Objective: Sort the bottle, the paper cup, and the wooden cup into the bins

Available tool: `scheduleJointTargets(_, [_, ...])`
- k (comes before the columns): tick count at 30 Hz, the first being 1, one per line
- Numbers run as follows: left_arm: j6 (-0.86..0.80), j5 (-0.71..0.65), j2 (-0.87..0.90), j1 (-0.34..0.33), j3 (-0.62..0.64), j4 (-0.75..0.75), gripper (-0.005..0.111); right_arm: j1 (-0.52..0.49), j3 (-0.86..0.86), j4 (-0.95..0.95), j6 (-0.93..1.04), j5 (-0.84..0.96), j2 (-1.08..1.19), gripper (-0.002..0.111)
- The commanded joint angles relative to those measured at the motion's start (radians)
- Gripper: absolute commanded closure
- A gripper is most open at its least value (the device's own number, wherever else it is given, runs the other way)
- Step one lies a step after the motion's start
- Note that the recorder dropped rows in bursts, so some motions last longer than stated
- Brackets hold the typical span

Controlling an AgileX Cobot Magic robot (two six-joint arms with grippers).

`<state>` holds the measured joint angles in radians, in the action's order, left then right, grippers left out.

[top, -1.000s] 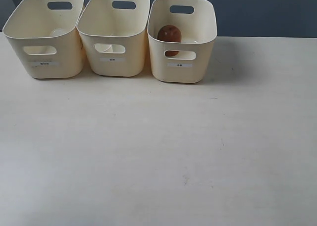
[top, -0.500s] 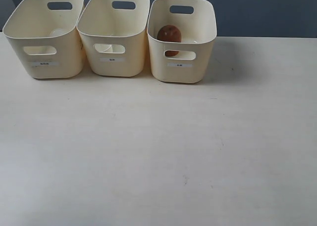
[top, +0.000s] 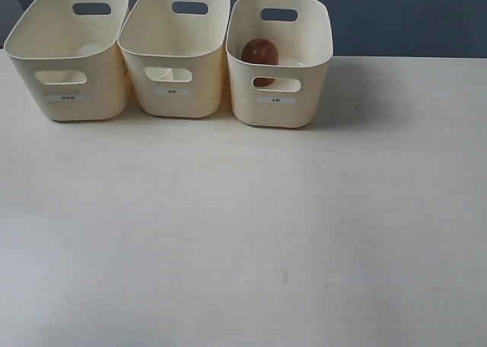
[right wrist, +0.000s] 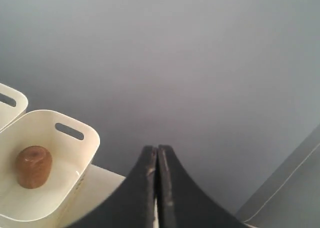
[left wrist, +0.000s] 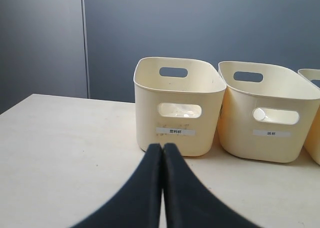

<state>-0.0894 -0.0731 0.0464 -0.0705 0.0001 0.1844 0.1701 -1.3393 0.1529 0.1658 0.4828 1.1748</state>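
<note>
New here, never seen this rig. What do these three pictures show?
It is a robot with two arms, each ending in a claw. The wide picture comes from a camera off the arms; the other two from cameras on the wrists. The black wedge in each is that arm's claw: left claw and right claw, both shut, holding nothing. On the pale table stand three cream plastic tubs: left tub, middle tub, right tub. A squat dark-brown wooden cup sits in the right tub. A white round thing shows through the middle tub's cutout; what it is I cannot tell.
</note>
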Motion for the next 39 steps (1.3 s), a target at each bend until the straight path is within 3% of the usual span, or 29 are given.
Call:
scheduleJointTargets(1, [0.001,0.018,-0.004,0.006,0.000,-0.002,0.107,-0.031,0.250,-0.090,-0.009,-0.252,-0.072,0.109])
scheduleJointTargets(10, [0.001,0.018,-0.004,0.006,0.000,-0.004,0.107,-0.038,0.589,-0.206,-0.009,-0.604,-0.177,0.109])
scheduleJointTargets(14, [0.001,0.018,-0.004,0.006,0.000,-0.004,0.107,-0.173,0.746,-0.275,-0.042,-0.709,-0.248,0.109])
scheduleJointTargets(19, [0.001,0.018,-0.004,0.006,0.000,-0.004,0.107,-0.304,0.853,-0.293,-0.042,-0.709,-0.430,0.109])
scheduleJointTargets(39, [0.001,0.018,-0.004,0.006,0.000,-0.004,0.107,-0.309,1.052,-0.265,-0.029,-0.508,-0.822,0.109])
